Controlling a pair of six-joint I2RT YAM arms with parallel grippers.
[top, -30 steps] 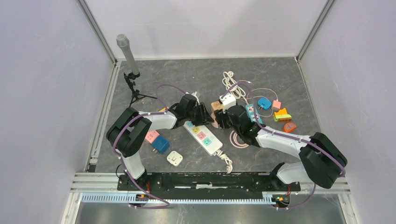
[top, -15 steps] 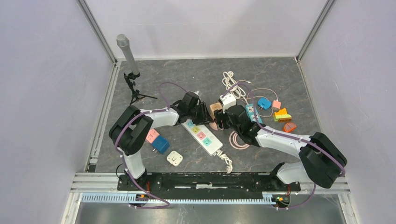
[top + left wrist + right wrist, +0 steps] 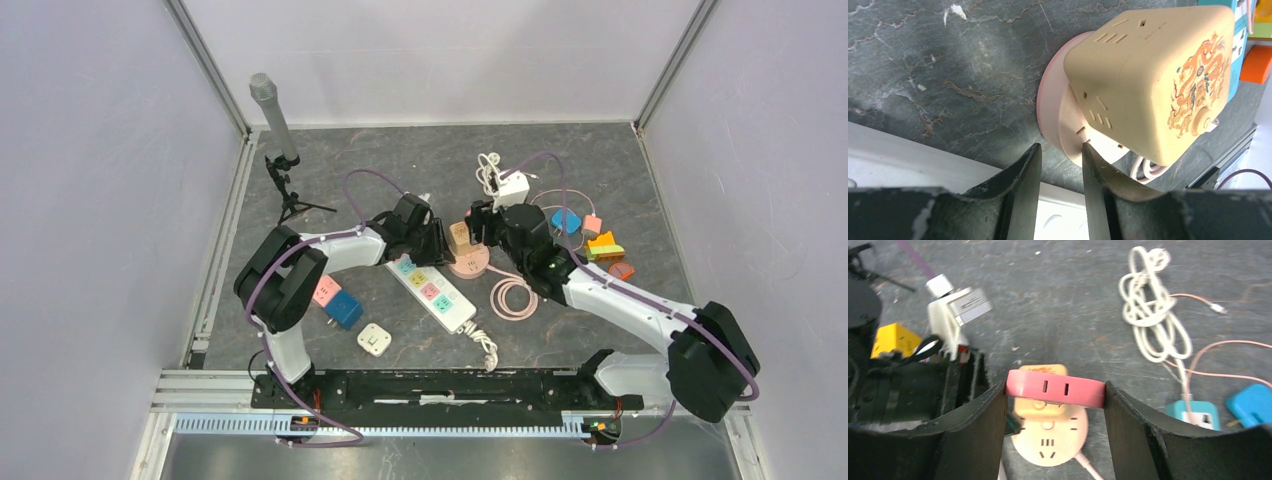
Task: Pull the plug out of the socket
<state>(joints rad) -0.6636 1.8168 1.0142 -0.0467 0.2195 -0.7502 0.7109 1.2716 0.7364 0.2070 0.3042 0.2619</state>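
A round pale-pink socket lies on the grey table, with a cream cube adaptor bearing an orange dragon plugged into its top. My right gripper is shut on a flat pink plug with two slots, held clear above the socket. In the top view that gripper sits just beyond the socket. My left gripper is low at the socket's rim. Its jaws stand a narrow gap apart with nothing between them, and the right fingertip touches the rim.
A white power strip lies just left of the socket, and a coiled pink cord to its right. A white cable bundle, blue and teal adaptors, orange blocks, a white charger and a microphone stand stand around.
My right gripper has risen and moved toward the far side with the pink plug, uncovering the round socket. The left gripper has narrowed slightly and stayed at the socket's edge.
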